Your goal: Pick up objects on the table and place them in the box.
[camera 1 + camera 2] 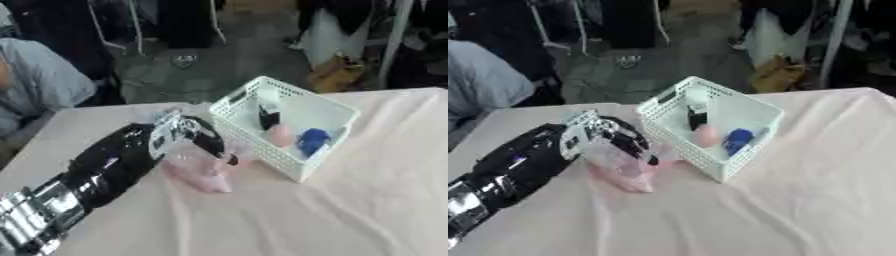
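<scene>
A table covered in a pale pinkish cloth [350, 210] fills the near part of the scene. The robot's black and silver left arm enters from the lower left corner and reaches up and to the right across it. Its left hand [188, 132] sits over a soft pink object [199, 172], a crumpled, partly see-through thing like a bag or wrapper lying on the cloth. The dark fingers [633, 145] curl down over its top, touching it; whether they have closed round it cannot be made out. The pink object lies just beside the near left wall of a white lattice basket [262, 150]. Inside the basket rest a pale pink rounded item [280, 135], a blue item [311, 141] and a dark upright item [268, 119].
</scene>
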